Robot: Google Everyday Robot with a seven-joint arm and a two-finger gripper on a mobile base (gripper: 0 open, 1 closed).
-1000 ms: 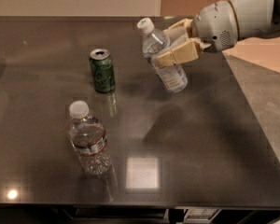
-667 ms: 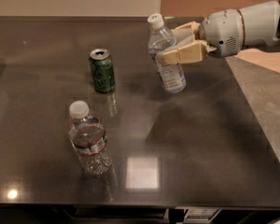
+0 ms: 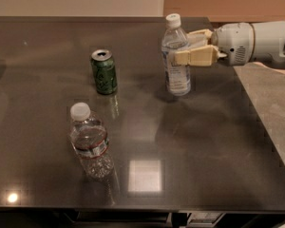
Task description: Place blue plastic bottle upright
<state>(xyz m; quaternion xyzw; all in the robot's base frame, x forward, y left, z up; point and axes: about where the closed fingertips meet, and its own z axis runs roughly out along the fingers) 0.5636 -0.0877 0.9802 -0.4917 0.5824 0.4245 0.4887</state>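
The blue plastic bottle point(image 3: 177, 77), slim and clear with a white cap and a white label printed in blue, stands upright with its base on the dark table point(image 3: 204, 141), right of centre. My gripper point(image 3: 183, 46) reaches in from the right edge. Its cream fingers point(image 3: 199, 57) sit on either side of the bottle's upper body, shut on it.
A green drink can point(image 3: 104, 72) stands upright left of the bottle. A wider crinkled clear bottle point(image 3: 89, 144) with a red-edged label stands at the front left. The table's right edge point(image 3: 256, 113) meets a lighter grey floor.
The bottle was held tilted, cap to the left, above the table. The gripper has turned it upright and lowered it until its base rests on the table.
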